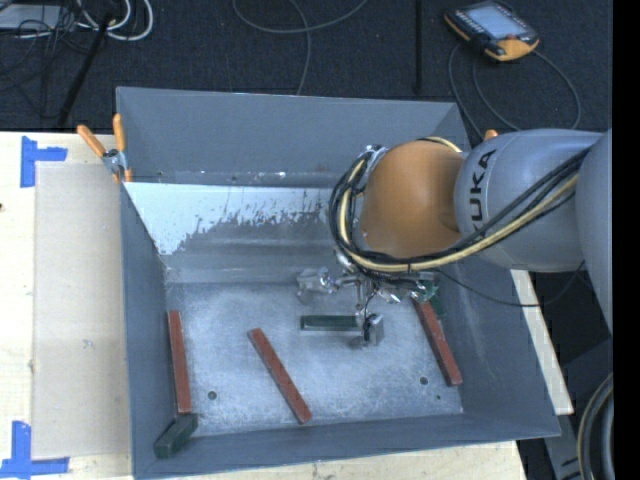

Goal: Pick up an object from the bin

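Note:
My gripper hangs low over the middle of the bin floor, under the arm's wrist. A small dark green flat bar lies on the floor right beside it, its right end touching or tucked under the gripper's tip. Just to the right, a brown stick lies slanted along the bin's right wall, with its upper end hidden beneath the wrist.
Another brown stick lies diagonally on the floor in front of the gripper. A third brown stick runs along the left wall. A dark green block sits in the front left corner. The arm covers the bin's back right part.

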Robot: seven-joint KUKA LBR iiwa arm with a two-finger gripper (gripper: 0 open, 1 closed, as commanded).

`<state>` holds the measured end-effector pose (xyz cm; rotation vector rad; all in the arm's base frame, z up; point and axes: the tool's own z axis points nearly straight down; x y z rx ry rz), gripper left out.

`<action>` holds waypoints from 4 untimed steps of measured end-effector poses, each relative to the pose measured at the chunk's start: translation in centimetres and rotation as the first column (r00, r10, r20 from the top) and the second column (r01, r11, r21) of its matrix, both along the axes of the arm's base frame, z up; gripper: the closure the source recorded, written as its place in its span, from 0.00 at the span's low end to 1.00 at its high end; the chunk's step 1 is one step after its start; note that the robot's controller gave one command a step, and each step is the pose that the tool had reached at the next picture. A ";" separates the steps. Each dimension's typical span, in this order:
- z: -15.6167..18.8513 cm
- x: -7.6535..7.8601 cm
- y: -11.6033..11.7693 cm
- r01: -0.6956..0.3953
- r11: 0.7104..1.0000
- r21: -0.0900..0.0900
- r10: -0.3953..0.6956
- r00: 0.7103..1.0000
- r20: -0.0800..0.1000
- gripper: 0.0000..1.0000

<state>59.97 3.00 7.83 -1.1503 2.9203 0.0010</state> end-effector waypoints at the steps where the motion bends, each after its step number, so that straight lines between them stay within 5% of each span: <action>1: -1.3 -0.5 1.2 -0.004 1.000 -0.002 0.004 1.000 -0.005 0.00; 2: -0.8 -1.4 0.6 0.126 0.992 0.000 -0.126 0.992 -0.002 1.00; 3: -0.8 -1.4 0.6 0.126 0.992 0.000 -0.126 0.992 -0.002 1.00; 4: 19.2 -1.5 2.7 0.123 0.992 0.001 -0.123 0.992 0.002 1.00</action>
